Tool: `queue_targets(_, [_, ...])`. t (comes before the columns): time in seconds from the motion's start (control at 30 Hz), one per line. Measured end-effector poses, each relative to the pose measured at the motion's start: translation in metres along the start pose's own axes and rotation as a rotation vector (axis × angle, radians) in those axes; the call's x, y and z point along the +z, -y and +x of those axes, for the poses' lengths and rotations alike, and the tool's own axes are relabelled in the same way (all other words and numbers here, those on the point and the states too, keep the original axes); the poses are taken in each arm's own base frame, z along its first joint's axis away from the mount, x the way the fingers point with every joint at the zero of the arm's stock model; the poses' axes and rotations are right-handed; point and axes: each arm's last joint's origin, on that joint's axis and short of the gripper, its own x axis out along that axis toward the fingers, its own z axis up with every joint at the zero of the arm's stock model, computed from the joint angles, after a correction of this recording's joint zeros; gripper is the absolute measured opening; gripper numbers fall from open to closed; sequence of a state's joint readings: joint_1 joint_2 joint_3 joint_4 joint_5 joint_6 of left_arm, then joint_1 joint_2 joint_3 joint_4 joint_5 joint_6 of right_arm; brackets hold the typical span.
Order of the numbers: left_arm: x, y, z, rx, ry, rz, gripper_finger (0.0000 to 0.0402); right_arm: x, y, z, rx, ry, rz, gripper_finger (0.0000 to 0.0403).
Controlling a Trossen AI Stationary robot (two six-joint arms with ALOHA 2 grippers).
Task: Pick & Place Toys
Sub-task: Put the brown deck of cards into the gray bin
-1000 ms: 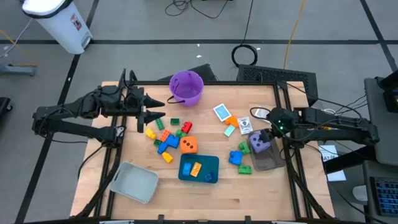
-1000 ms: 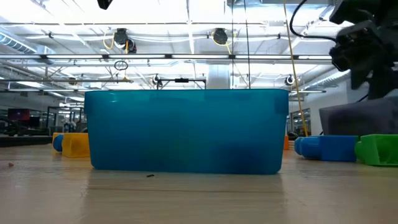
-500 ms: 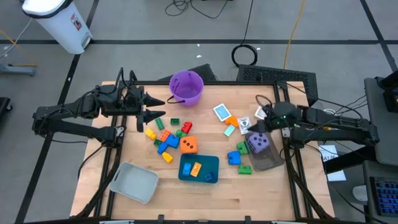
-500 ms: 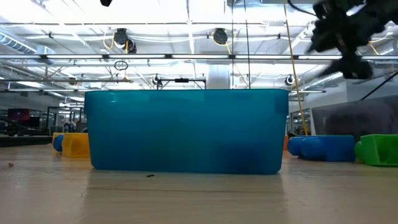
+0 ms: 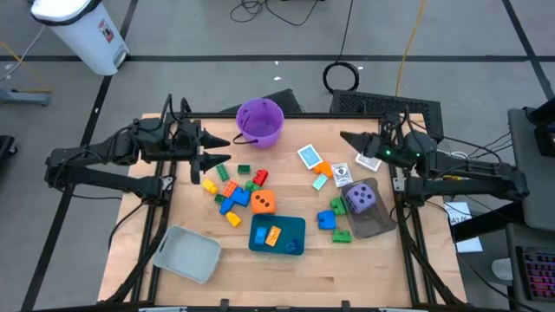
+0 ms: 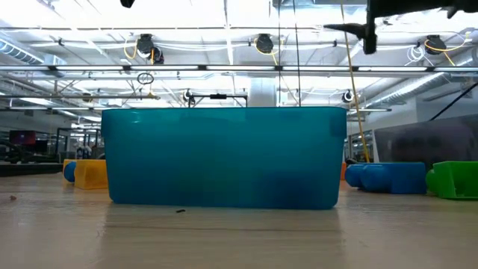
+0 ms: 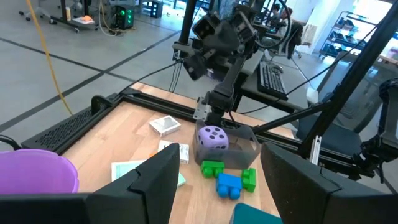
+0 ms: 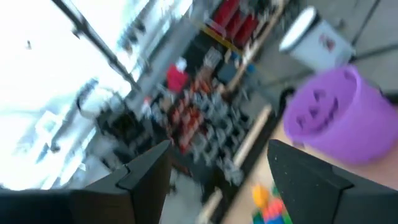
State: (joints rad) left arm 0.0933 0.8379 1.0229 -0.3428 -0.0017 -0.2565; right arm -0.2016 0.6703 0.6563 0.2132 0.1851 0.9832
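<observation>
**Right hand lifts clear of the purple die**

Wooden surface, framed in black rails, carries the toys in loose groups. The purple die (image 5: 362,198) sits in the clear tray (image 5: 375,222) near the right edge. A second ago the right hand (image 5: 349,139) was low over that tray; now it has risen and swung toward the far right corner, its fingers apart and holding nothing. The die has stayed in the tray, so that placement looks done and the arm is likely free for another toy.

The left hand (image 5: 218,149) hangs near the far left corner, beside the purple bucket (image 5: 259,121), its fingers apart and empty, and it has not moved over the last second.

What is left to sort, as it seems: a cluster of bricks (image 5: 230,192) and the orange die (image 5: 264,202) mid-surface, closer to the left hand; a few cards (image 5: 310,157) toward the far right; and blue and green bricks (image 5: 333,222) touching or just beside the clear tray. The teal tray (image 5: 295,227) by the near edge already holds an orange brick and a blue one; the grey tray (image 5: 187,253) at the near left corner shows nothing inside.
</observation>
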Motion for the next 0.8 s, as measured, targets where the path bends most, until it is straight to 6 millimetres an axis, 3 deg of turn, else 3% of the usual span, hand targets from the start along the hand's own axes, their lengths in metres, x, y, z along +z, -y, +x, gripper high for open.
queue_targets(0.2, [0.0,0.0,0.0,-0.001,0.003,0.0,0.0232,0.002,-0.004,0.015,0.026,0.061,-0.12,0.0254])
queue_targets(0.3, [0.0,0.0,0.0,0.0,0.004,0.0,0.0232,0.001,-0.003,0.023,-0.106,-0.022,-0.217,0.0254])
queue_targets(0.53, [0.001,-0.001,0.0,0.038,0.014,0.017,0.0232,0.011,0.006,0.028,-0.658,-0.443,-0.489,0.0254])
queue_targets(0.8, [0.001,-0.001,0.0,0.049,0.017,0.013,0.0232,0.015,0.019,0.038,-0.892,-0.927,-0.806,0.0254])
